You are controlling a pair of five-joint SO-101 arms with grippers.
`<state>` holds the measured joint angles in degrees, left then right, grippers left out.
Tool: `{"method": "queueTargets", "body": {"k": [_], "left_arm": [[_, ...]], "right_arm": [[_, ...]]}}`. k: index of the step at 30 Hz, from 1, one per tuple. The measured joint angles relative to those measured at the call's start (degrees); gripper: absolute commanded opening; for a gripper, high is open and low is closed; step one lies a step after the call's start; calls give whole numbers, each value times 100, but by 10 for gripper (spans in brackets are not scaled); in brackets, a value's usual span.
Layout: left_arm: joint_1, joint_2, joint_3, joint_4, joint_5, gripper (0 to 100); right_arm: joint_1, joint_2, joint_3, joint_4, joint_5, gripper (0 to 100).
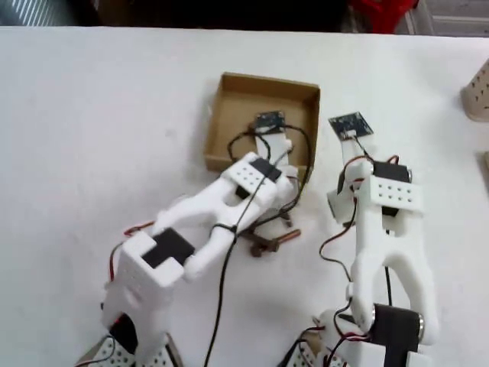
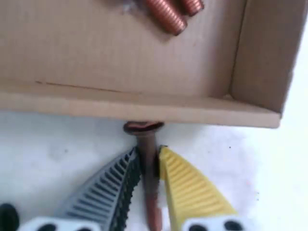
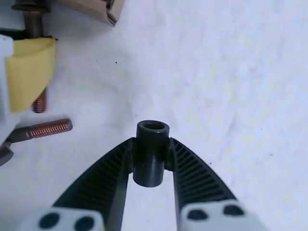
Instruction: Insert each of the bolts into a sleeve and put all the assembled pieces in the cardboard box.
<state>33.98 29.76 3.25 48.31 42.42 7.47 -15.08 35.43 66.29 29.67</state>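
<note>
My left gripper (image 2: 148, 156) is shut on a brown bolt (image 2: 145, 137), whose head sits just outside the near wall of the cardboard box (image 2: 120, 103). Two copper threaded ends (image 2: 166, 14) lie inside the box. In the high view the left arm's wrist (image 1: 256, 174) hangs over the box's (image 1: 263, 82) near right corner. My right gripper (image 3: 151, 149) is shut on a black sleeve (image 3: 152, 154), held upright with its hole facing up. The right wrist view also has the left gripper's yellow finger (image 3: 29, 72) with its bolt (image 3: 33, 24).
Loose bolts (image 1: 273, 241) lie on the white table between the two arms, one with a copper thread (image 3: 48, 129) close to the left gripper. The right arm (image 1: 386, 206) stands to the right of the box. A beige object (image 1: 477, 95) sits at the far right edge.
</note>
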Motion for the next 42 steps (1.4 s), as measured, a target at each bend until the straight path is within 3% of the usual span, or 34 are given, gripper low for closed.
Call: {"method": "queueTargets", "body": {"k": [11, 16, 28, 35, 42], "left_arm": [[9, -149, -70, 826, -237, 20], [-9, -387, 114, 1116, -677, 20], [-246, -1635, 1653, 738, -1785, 20], [-1002, -2303, 2251, 316, -1873, 20], [-1143, -2963, 2848, -149, -1881, 20]], "right_arm": [[0, 0, 0, 53, 97, 17], [-422, -18, 105, 299, 70, 17], [-1284, -62, 149, 325, -1240, 17], [-1697, -62, 149, 325, -1881, 17], [-1785, -484, 396, -255, -2884, 17]]}}
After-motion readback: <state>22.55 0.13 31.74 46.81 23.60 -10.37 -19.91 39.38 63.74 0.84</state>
